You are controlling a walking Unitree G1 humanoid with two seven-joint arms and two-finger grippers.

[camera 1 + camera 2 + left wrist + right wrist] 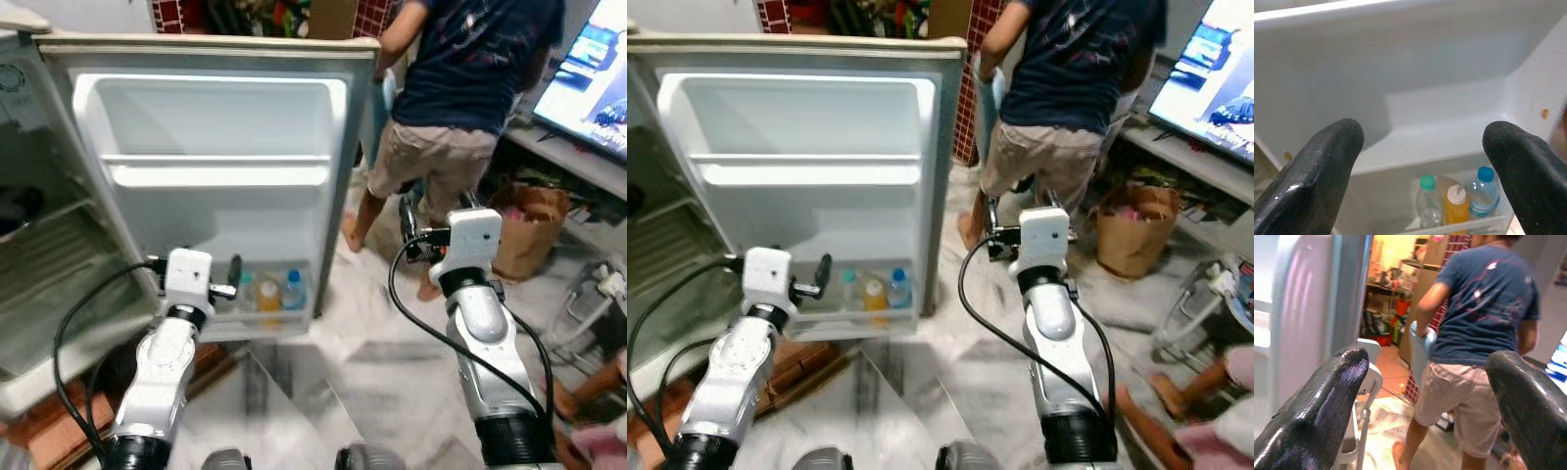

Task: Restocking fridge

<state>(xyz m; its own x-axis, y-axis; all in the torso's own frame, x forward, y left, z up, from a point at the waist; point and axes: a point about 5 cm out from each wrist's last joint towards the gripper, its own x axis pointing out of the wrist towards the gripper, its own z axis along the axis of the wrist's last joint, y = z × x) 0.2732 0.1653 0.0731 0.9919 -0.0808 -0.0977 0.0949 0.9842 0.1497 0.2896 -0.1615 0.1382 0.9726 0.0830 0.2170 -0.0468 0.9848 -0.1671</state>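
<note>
The small fridge stands open, and its white door (216, 127) faces me with two bare upper shelves. The bottom door shelf holds three bottles: a clear one with a green cap (1429, 203), an orange one with a white cap (1456, 208) and a water bottle with a blue cap (1482, 193). My left gripper (1422, 139) hovers in front of the door, just left of the bottles (268, 292), open and empty. My right gripper (1427, 367) is raised to the right of the door, open and empty, pointing toward a person.
A person (460, 88) in a dark shirt and tan shorts stands close behind the door's right edge, back to me. A brown paper bag (529, 230) sits on the floor at right, below a lit screen (593, 69). The fridge's interior (49, 264) lies at left.
</note>
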